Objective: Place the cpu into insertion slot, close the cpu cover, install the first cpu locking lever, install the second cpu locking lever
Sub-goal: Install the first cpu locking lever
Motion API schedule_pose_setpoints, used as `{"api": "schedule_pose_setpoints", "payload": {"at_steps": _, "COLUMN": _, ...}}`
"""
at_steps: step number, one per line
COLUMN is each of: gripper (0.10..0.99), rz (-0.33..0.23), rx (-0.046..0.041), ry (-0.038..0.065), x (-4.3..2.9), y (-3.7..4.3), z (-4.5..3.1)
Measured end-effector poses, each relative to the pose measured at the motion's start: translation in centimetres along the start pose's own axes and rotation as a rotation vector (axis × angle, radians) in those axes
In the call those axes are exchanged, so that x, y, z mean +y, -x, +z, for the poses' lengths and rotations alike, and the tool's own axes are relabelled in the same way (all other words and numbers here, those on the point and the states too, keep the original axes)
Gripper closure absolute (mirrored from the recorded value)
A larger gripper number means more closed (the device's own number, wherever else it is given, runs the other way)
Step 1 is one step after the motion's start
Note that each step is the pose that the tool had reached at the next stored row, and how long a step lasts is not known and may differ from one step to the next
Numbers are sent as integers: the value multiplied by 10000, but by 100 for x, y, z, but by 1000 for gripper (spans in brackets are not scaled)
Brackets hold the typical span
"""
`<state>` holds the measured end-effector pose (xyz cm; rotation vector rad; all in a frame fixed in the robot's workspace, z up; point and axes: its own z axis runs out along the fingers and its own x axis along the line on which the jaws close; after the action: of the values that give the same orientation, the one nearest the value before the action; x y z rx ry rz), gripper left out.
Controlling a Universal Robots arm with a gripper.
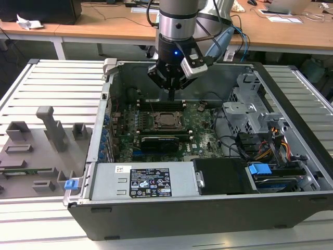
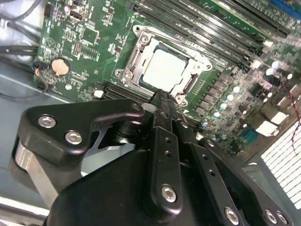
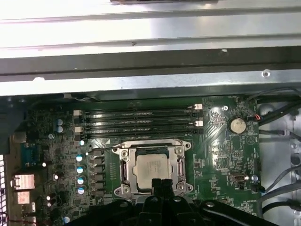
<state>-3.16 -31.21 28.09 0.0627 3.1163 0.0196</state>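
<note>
Exterior view: the gripper (image 1: 171, 95) is being held above the far side of the insertion slot (image 1: 155, 124), its fingers (image 2: 162, 117) pressed together on nothing. In both wrist views the cpu (image 2: 164, 69) (image 3: 151, 165) is being shown flat and face up there, edges square to the memory slots (image 3: 136, 121), framed by the lowered cpu cover (image 3: 180, 162), one edge being hidden by the fingers. A printed label (image 1: 150, 183) is being carried by the near power supply (image 1: 109, 185).
</note>
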Motion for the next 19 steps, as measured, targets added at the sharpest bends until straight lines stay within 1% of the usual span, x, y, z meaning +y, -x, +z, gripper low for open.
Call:
{"api": "schedule_pose_setpoints", "payload": {"at_steps": 3, "gripper": 980, "rz": -476, "rx": 6, "ry": 11, "x": 0, "y": 0, "z": 0}}
{"api": "schedule_pose_setpoints", "payload": {"at_steps": 5, "gripper": 980, "rz": -987, "rx": 13, "ry": 24, "x": 0, "y": 0, "z": 0}}
{"api": "schedule_pose_setpoints", "payload": {"at_steps": 8, "gripper": 980, "rz": -1311, "rx": 17, "ry": 31, "x": 0, "y": 0, "z": 0}}
{"api": "schedule_pose_setpoints", "payload": {"at_steps": 19, "gripper": 980, "rz": -1701, "rx": 21, "ry": 45, "x": 0, "y": -3, "z": 5}}
